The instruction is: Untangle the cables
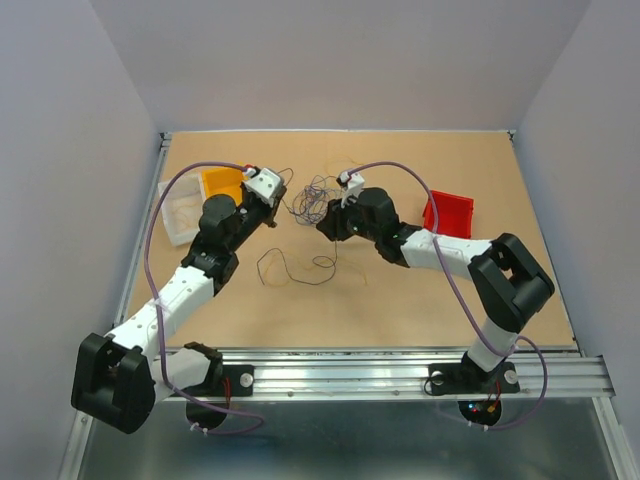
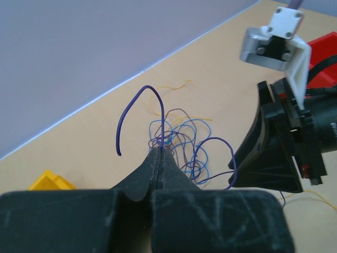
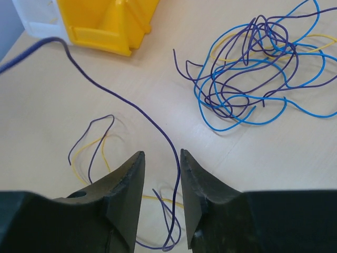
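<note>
The cables (image 1: 315, 198) lie as a loose tangle of thin purple, blue and yellow strands in the middle of the table, between both grippers. In the left wrist view my left gripper (image 2: 160, 150) is shut high above the table, pinching a purple strand (image 2: 131, 103) that arcs up from its tips. My right gripper (image 3: 160, 153) hovers over the table with a gap between its fingers. A long purple strand (image 3: 131, 103) runs through that gap, close to the right finger (image 3: 195, 179). The tangle (image 3: 258, 68) lies to its upper right. A separate dark loop (image 1: 290, 268) lies nearer the arms.
A yellow bin (image 1: 222, 183) and a white tray (image 1: 180, 215) stand at the back left, a red bin (image 1: 450, 213) at the right. Loose purple and yellow strands (image 3: 92, 145) lie left of the right gripper. The right arm's wrist (image 2: 284, 142) stands close beside the tangle.
</note>
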Controlling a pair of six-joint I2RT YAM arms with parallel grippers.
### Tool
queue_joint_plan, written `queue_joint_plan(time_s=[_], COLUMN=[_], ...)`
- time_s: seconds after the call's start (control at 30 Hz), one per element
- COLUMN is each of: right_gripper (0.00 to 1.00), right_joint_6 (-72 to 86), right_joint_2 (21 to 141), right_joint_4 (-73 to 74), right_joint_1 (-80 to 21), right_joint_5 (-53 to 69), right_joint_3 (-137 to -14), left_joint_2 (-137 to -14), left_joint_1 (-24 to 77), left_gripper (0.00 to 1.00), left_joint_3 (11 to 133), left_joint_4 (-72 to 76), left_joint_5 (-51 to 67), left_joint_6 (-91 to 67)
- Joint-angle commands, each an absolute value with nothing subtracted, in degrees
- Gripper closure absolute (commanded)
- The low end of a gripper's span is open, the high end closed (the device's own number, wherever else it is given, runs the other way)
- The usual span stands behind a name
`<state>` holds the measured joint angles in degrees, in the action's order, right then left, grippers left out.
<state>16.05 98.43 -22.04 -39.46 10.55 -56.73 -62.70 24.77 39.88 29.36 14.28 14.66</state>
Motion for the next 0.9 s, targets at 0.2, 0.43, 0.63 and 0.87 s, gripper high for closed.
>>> queue_joint_plan(time_s=[0.2, 0.43, 0.63, 0.87], right_gripper=[0.6, 0.99, 0.99, 0.99], right_joint_6=[13.54, 13.53, 18.01, 21.62], right_joint_2=[97.47, 97.04, 89.58, 80.61], right_joint_4=[-17.23, -15.91, -26.27, -36.73], right_joint_1=[-39.9, -39.99, -39.9, -39.9], right_joint_5=[10.02, 14.23, 23.89, 26.99], right_joint_3=[-59.32, -60.03, -53.97, -44.92], left_joint_2=[-61.87, -62.66, -69.16, -79.35], left_joint_1=[16.96, 16.79, 17.57, 23.37], left_gripper=[1.0, 1.0, 1.0, 1.0], left_joint_3=[42.1, 42.19, 45.86, 50.8], left_joint_4=[31.99, 31.99, 26.82, 18.91], left_joint_5=[20.3, 21.7, 33.48, 34.89], left_joint_6=[8.61, 9.05, 13.0, 19.33])
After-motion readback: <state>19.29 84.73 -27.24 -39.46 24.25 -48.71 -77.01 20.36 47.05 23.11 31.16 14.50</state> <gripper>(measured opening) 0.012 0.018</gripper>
